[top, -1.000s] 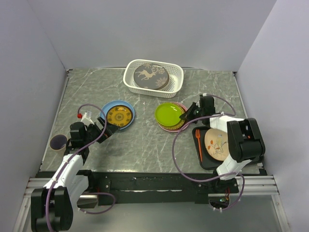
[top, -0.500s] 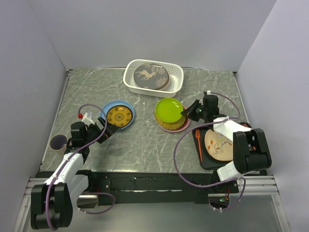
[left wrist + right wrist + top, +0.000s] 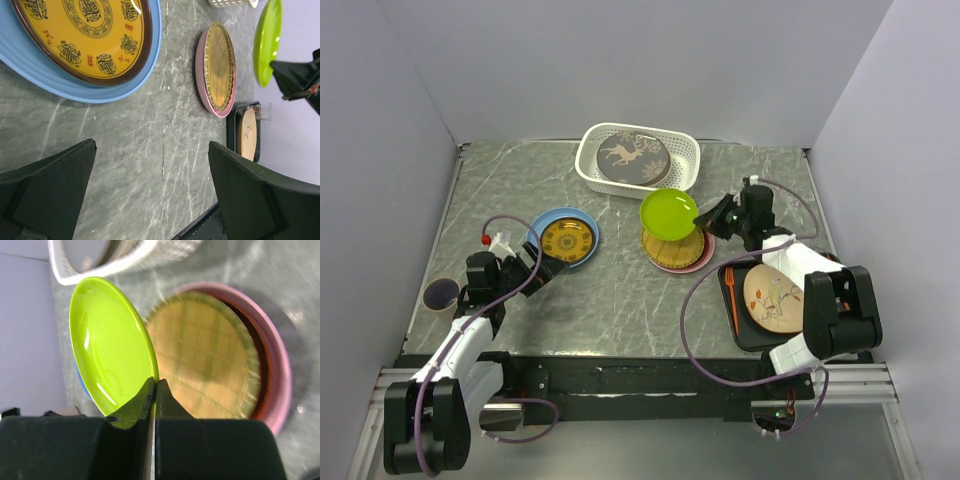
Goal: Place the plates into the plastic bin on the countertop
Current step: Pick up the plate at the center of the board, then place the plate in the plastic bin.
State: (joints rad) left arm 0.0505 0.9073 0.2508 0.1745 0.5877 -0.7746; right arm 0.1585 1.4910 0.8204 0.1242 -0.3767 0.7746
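Note:
My right gripper [image 3: 703, 220] [image 3: 154, 385] is shut on the rim of the lime green plate [image 3: 668, 213] [image 3: 107, 345] and holds it in the air, between the stack and the plastic bin [image 3: 638, 157]. A brown deer plate [image 3: 632, 158] lies inside the bin. Below the green plate, a woven straw plate [image 3: 205, 365] [image 3: 220, 65] rests on a pink plate [image 3: 694, 262] [image 3: 272, 355]. At the left, a blue plate [image 3: 563, 238] [image 3: 85, 85] carries a yellow patterned plate [image 3: 85, 35]. My left gripper [image 3: 533, 272] [image 3: 150, 195] stands open just near of it, over bare countertop [image 3: 610, 300].
A black tray [image 3: 745, 335] at the right holds a cream sprig plate [image 3: 772, 298] and an orange utensil [image 3: 730, 298]. A small dark round object [image 3: 442, 293] sits by the left wall. White walls close in the countertop on three sides.
The right gripper has lifted the lime green plate off the stack and carried it up toward the bin, uncovering the straw plate. The left arm has not moved.

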